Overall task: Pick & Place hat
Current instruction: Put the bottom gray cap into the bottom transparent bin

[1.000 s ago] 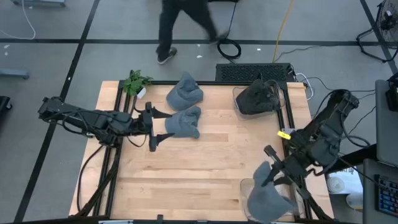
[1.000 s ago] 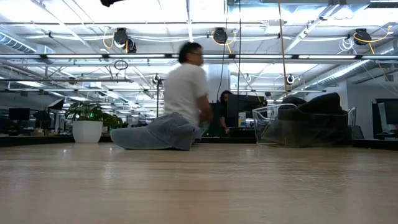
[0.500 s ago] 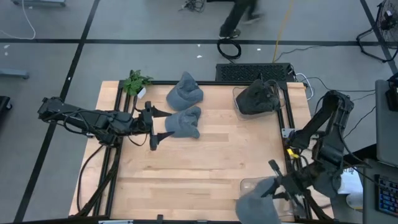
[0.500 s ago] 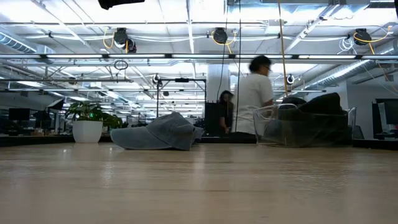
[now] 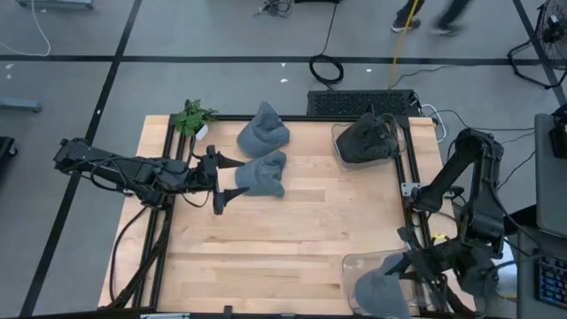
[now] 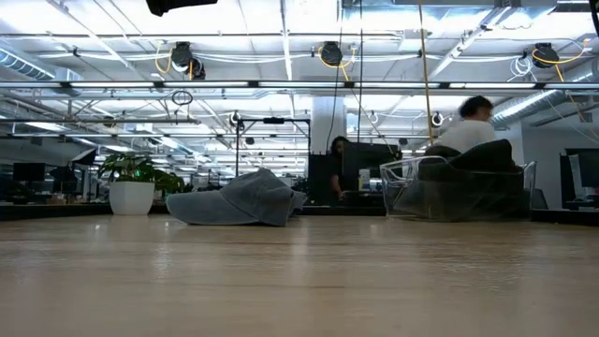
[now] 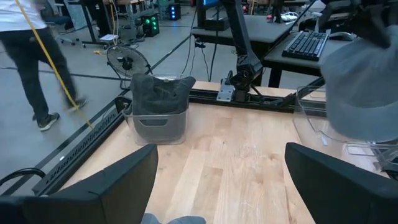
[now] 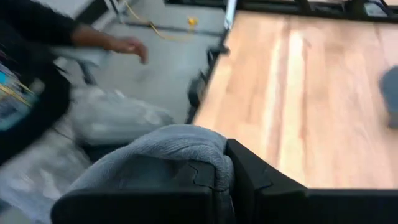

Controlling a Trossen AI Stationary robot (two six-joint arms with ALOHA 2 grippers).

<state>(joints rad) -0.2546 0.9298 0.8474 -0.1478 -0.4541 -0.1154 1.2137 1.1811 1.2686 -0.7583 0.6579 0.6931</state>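
Note:
Two loose grey hats lie on the table: one [image 5: 263, 133] at the far edge, the other [image 5: 261, 175] resting flat just right of my left gripper [image 5: 219, 182], which is open and level with a finger on either side of the hat's left end, touching nothing. That hat shows low in the left wrist view [image 7: 174, 219] and in the low view [image 6: 239, 201]. My right gripper [image 5: 412, 264] is at the table's near right corner, shut on a third grey hat [image 5: 381, 292] over a clear bin [image 5: 354, 263]. My right gripper pinches a bunched fold of the grey hat's cloth [image 8: 205, 155] between its two fingers. The hat [image 7: 360, 81] is lifted clear and hangs from the gripper above the clear bin [image 7: 308, 118]. Which part of the hat the fold belongs to is hidden by the cloth itself.
A second clear container [image 5: 368, 142] at the far right holds a dark hat [image 7: 158, 93]. A small potted plant [image 5: 192, 117] stands at the far left corner. Bare wood lies across the table's middle and near left. A person [image 5: 425, 13] walks beyond the far edge.
My right gripper has carried its grey hat toward the table's near edge, over the clear bin at the near right corner, with the arm folding back to the right. A person has walked from left to right beyond the far edge.

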